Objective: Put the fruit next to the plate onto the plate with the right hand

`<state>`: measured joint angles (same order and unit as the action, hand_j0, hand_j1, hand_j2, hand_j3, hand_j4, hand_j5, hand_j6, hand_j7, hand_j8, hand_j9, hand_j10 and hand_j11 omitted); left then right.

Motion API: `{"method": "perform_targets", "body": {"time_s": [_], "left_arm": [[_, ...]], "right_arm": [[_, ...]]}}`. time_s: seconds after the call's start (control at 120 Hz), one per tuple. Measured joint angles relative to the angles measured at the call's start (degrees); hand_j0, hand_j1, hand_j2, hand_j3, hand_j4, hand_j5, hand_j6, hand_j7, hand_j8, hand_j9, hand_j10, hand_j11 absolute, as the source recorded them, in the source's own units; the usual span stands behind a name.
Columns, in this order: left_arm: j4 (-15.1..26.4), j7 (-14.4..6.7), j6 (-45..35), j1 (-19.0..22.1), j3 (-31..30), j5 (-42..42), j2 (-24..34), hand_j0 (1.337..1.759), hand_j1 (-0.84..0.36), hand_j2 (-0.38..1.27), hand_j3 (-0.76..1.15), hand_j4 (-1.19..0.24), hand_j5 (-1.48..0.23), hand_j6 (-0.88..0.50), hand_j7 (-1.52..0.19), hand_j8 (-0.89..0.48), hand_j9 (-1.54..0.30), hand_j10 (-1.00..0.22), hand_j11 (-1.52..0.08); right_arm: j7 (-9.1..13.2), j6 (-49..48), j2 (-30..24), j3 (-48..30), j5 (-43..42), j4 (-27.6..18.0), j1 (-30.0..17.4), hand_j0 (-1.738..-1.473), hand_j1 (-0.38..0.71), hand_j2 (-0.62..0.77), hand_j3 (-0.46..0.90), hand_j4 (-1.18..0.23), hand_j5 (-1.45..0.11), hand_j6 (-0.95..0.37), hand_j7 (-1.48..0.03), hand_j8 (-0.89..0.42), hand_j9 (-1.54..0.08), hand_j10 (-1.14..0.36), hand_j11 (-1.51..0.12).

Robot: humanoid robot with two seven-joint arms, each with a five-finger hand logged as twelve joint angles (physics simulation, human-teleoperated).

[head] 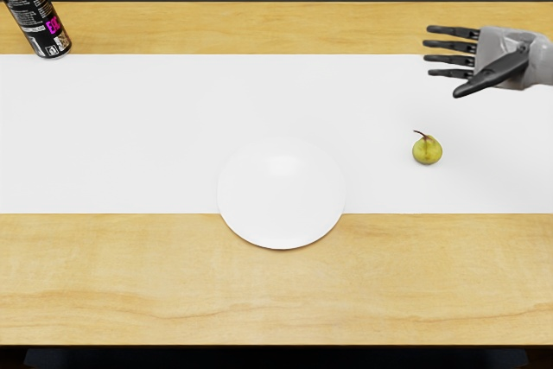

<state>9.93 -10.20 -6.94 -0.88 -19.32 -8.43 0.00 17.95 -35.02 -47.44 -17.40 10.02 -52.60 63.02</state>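
One plate (281,193) overlaps the near edge of the white runner (130,127) on your surface (276,287). One pear (427,150) lies right of the plate, well apart, with open room around it. Your right hand (489,58) hovers farther right and back, fingers spread wide, empty. One black can (33,6) stands far back-left of the plate; its label is unreadable.

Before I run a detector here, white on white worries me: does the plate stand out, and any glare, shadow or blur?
Head view: sharp, evenly lit, no harsh glare; the white plate nearly melts into the white strip, its rim clear only over the wooden table; the pear and the open right hand cast hardly any shadow.
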Motion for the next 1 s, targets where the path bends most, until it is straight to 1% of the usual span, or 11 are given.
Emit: {"method": "perform_targets", "body": {"time_s": [0.283,0.35,0.392,0.425,0.492,0.525,0.65,0.725,0.833,0.933,1.0], "left_arm": [[0.0,0.01,0.0,0.0,0.0,0.0,0.0,1.658,0.35,0.0,0.0,0.0,0.0,0.0,0.0,0.0,0.0,0.0,0.0],[0.0,0.01,0.0,0.0,0.0,0.01,0.0,1.658,0.35,0.0,0.0,0.0,0.0,0.0,0.0,0.0,0.0,0.0,0.0],[0.0,0.01,0.0,0.0,0.0,0.01,0.0,1.658,0.35,0.0,0.0,0.0,0.0,0.0,0.0,0.0,0.0,0.0,0.0],[0.0,0.01,0.0,0.0,0.0,0.0,0.0,1.658,0.35,0.0,0.0,0.0,0.0,0.0,0.0,0.0,0.0,0.0,0.0],[0.0,0.01,0.0,0.0,0.0,0.0,0.0,1.658,0.35,0.0,0.0,0.0,0.0,0.0,0.0,0.0,0.0,0.0,0.0],[0.0,0.01,0.0,0.0,0.0,-0.01,0.0,1.658,0.35,0.0,0.0,0.0,0.0,0.0,0.0,0.0,0.0,0.0,0.0],[0.0,0.01,0.0,0.0,0.0,-0.01,0.0,1.658,0.35,0.0,0.0,0.0,0.0,0.0,0.0,0.0,0.0,0.0,0.0],[0.0,0.01,0.0,0.0,0.0,0.0,0.0,1.658,0.35,0.0,0.0,0.0,0.0,0.0,0.0,0.0,0.0,0.0,0.0],[0.0,0.0,0.0,0.0,0.0,0.01,0.0,1.658,0.35,0.0,0.0,0.0,0.0,0.0,0.0,0.0,0.0,0.0,0.0],[0.0,0.01,0.0,0.0,0.0,0.02,0.0,1.658,0.35,0.0,0.0,0.0,0.0,0.0,0.0,0.0,0.0,0.0,0.0],[0.0,0.01,0.0,0.0,0.0,0.0,0.0,1.658,0.35,0.0,0.0,0.0,0.0,0.0,0.0,0.0,0.0,0.0,0.0]], "right_arm": [[0.22,0.0,0.01,-0.57,-0.18,0.05,0.04,-1.658,-0.31,-0.01,0.0,-0.03,-0.04,-0.03,-0.04,-0.03,-0.04,-0.03,-0.04],[-0.16,0.0,0.33,-0.81,-1.6,0.28,0.04,-1.658,-0.31,-0.01,0.0,-0.03,-0.04,-0.03,-0.04,-0.03,-0.04,-0.03,-0.04],[-0.98,0.0,0.49,-1.12,-3.01,0.72,0.04,-1.658,-0.31,-0.01,0.0,-0.03,-0.04,-0.03,-0.04,-0.03,-0.04,-0.03,-0.04],[-2.53,0.0,0.59,-1.53,-5.03,1.19,0.01,-1.658,-0.31,-0.01,0.0,-0.03,-0.04,-0.03,-0.04,-0.03,-0.04,-0.03,-0.04],[-7.0,0.0,1.11,-3.5,-10.8,2.02,-0.53,-1.658,-0.31,-0.01,0.0,-0.03,-0.04,-0.03,-0.04,-0.03,-0.04,-0.03,-0.04],[-8.77,0.0,1.45,-5.15,-13.76,2.29,-1.24,-1.658,-0.31,-0.01,0.0,-0.03,-0.04,-0.03,-0.04,-0.03,-0.04,-0.03,-0.04],[-13.21,0.01,3.74,-12.65,-24.31,3.24,-5.13,-1.658,-0.31,-0.01,0.0,-0.03,-0.04,-0.03,-0.04,-0.03,-0.04,-0.03,-0.04],[-16.14,0.01,4.82,-15.67,-30.13,3.66,-6.5,-1.658,-0.31,-0.01,0.0,-0.04,-0.05,-0.03,-0.05,-0.03,-0.05,-0.03,-0.05],[-21.21,0.02,5.74,-17.52,-36.26,5.13,-7.47,-1.658,-0.31,-0.01,0.0,-0.04,-0.05,-0.04,-0.05,-0.04,-0.05,-0.04,-0.05],[-25.55,0.02,6.13,-18.13,-40.35,6.14,-8.43,-1.658,-0.31,-0.01,0.0,-0.04,-0.05,-0.04,-0.05,-0.04,-0.05,-0.04,-0.05],[-28.84,0.02,6.21,-18.08,-42.97,6.45,-9.02,-1.658,-0.31,-0.01,0.0,-0.04,-0.05,-0.04,-0.05,-0.04,-0.05,-0.04,-0.05]]}}
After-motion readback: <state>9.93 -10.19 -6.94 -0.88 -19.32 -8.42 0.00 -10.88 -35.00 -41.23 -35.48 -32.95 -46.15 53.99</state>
